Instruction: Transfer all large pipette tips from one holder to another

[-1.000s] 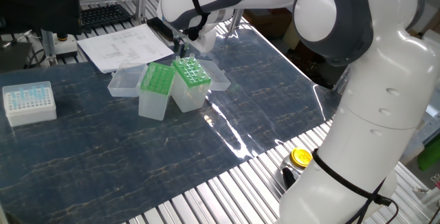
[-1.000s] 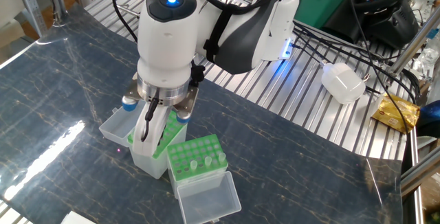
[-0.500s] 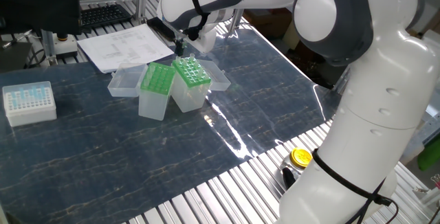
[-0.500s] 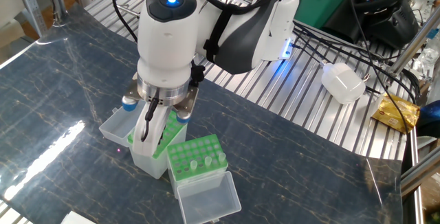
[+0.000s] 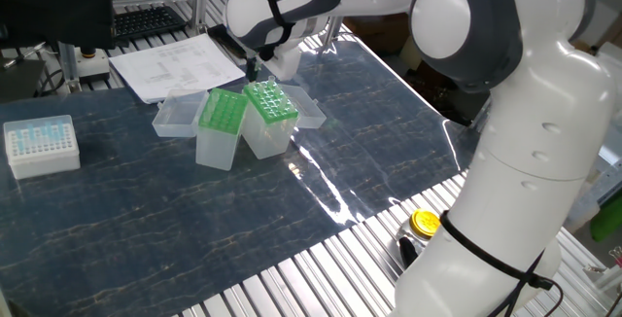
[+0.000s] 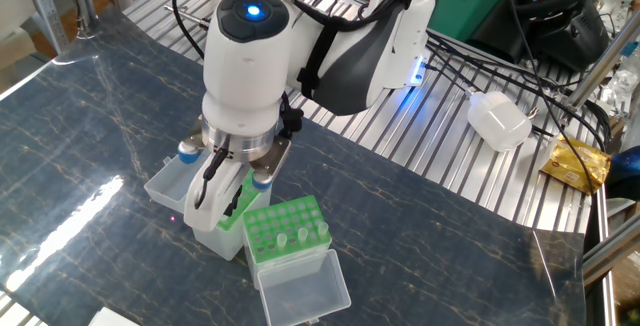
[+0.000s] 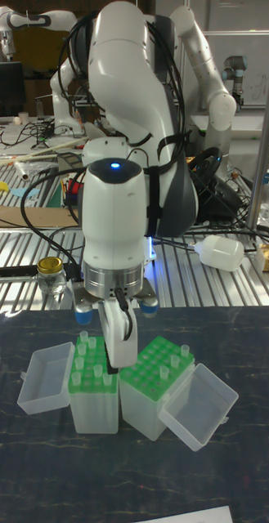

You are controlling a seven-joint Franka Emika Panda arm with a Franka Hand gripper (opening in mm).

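In one fixed view the gripper (image 5: pixel 255 67) hovers over two green-topped translucent boxes, the wider holder (image 5: pixel 269 115) beside the narrower box (image 5: pixel 220 126); its finger gap is unreadable. The other fixed view shows three whitish large pipette tips (image 6: pixel 290 236) upright in the wider holder's grid. In the tall fixed view more stand in the narrower box, beneath the gripper.

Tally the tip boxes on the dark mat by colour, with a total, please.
Green top: 2, the narrower box and the wider box
White with pale-blue tips: 1, the white box
Total: 3
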